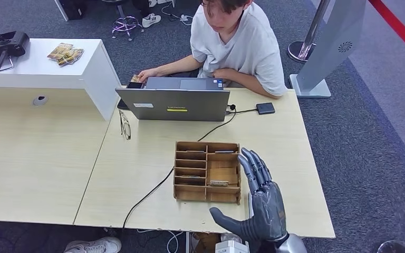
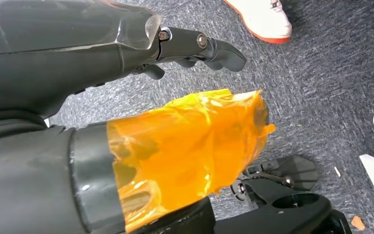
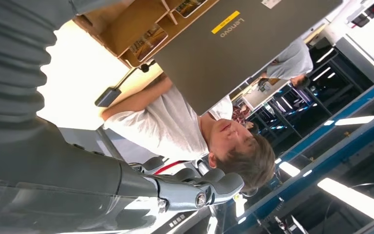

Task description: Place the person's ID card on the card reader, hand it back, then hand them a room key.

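Left hand (image 2: pixel 195 48): seen in the left wrist view hanging over grey carpet, fingers open with nothing in them; an orange film wrap sits on the wrist cover.
White counter (image 1: pixel 92 68): far left on the bench (image 1: pixel 42 158), with a black device (image 1: pixel 0 45) and a small pile of cards (image 1: pixel 65 52) on top.
Glasses (image 1: pixel 125 125): lying on the bench just left of the laptop.
ID card (image 1: pixel 135 79): a small card at the person's hand, behind the laptop's left corner; I cannot tell for certain that it is the ID.
Laptop (image 1: pixel 174 104): open, its lid back facing the robot.
Person (image 1: pixel 237 45): seated behind the laptop, white T-shirt.
Wooden organiser (image 1: pixel 206 171): centre of the bench, cards lying in several compartments.
Card reader (image 1: pixel 265 108): small dark box right of the laptop, cabled.
Right hand (image 1: pixel 261 203): raised at the near bench edge, just right of the organiser, fingers straight and apart, thumb out, holding nothing.
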You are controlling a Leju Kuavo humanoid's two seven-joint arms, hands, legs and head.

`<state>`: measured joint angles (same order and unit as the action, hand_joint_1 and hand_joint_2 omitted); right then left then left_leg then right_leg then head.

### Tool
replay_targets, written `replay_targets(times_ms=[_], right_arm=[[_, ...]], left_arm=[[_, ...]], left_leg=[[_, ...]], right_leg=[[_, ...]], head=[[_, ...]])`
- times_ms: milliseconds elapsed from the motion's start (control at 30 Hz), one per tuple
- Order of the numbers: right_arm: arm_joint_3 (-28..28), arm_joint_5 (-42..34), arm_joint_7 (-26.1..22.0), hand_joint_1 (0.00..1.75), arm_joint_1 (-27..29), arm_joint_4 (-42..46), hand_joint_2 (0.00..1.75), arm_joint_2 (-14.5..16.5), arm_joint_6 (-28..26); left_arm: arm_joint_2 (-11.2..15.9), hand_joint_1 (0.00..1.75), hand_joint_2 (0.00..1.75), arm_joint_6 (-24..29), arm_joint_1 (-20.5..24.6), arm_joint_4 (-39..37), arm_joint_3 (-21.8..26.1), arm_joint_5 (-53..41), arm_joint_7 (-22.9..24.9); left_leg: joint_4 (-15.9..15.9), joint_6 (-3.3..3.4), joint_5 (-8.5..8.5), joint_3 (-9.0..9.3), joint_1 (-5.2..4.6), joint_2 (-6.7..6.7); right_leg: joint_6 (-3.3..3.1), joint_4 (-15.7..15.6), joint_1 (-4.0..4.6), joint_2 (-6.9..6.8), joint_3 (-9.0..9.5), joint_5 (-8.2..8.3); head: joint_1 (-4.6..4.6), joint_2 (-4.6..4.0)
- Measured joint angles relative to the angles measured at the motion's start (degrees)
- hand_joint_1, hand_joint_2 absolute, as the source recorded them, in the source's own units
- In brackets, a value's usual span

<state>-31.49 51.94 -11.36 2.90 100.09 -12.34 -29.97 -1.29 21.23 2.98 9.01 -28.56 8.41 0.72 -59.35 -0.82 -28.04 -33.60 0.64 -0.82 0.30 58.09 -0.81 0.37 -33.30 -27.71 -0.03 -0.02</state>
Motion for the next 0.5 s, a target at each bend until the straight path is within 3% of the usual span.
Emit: replay_targets(times_ms=[500], right_arm=[[-1.5, 5.3, 5.0, 0.00, -5.1, -5.1, 1.75, -0.2, 0.6]], left_arm=[[-1.0, 0.00, 0.00, -1.8, 0.2, 0.0, -2.6, -4.8, 3.0]], left_leg=[[0.0, 0.00, 0.00, 0.00, -0.01, 0.01]], right_leg=[[0.01, 0.0, -0.01, 0.01, 0.01, 0.01]], head=[[0.01, 0.00]])
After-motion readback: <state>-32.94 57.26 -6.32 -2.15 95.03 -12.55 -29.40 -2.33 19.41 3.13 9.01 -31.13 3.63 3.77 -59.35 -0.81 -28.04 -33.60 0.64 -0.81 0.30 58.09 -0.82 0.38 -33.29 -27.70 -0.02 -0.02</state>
